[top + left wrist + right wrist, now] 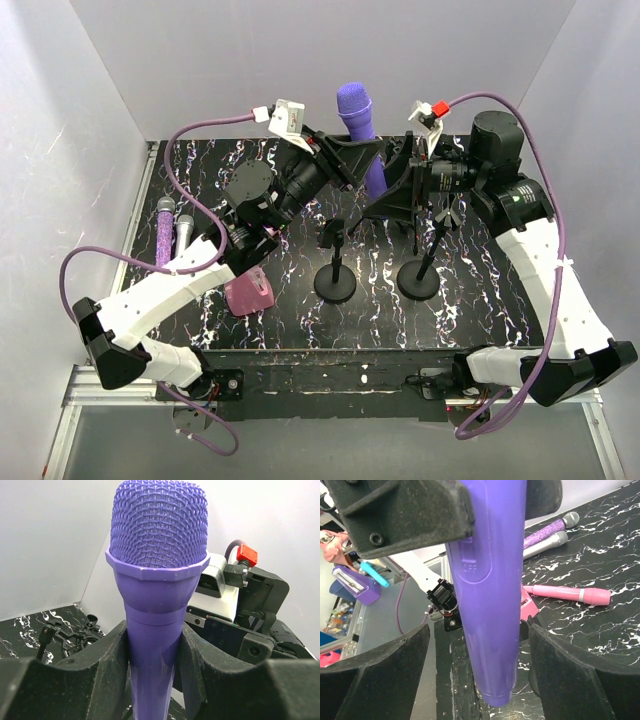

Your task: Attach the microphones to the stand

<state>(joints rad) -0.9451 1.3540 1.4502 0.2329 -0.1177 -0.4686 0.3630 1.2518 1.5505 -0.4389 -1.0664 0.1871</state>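
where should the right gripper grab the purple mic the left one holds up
The tapered lower handle of the plain purple mic, below the switch. The left gripper is shut just under the mesh head, leaving only that lower shaft free. The mic stands roughly upright, so come in level from the side with the jaws straddling it; the right gripper sits open on either side.

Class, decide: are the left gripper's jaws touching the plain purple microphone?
Touching. The left wrist view shows the left gripper with both jaws pressed against the handle of the plain purple microphone, no gap on either side.
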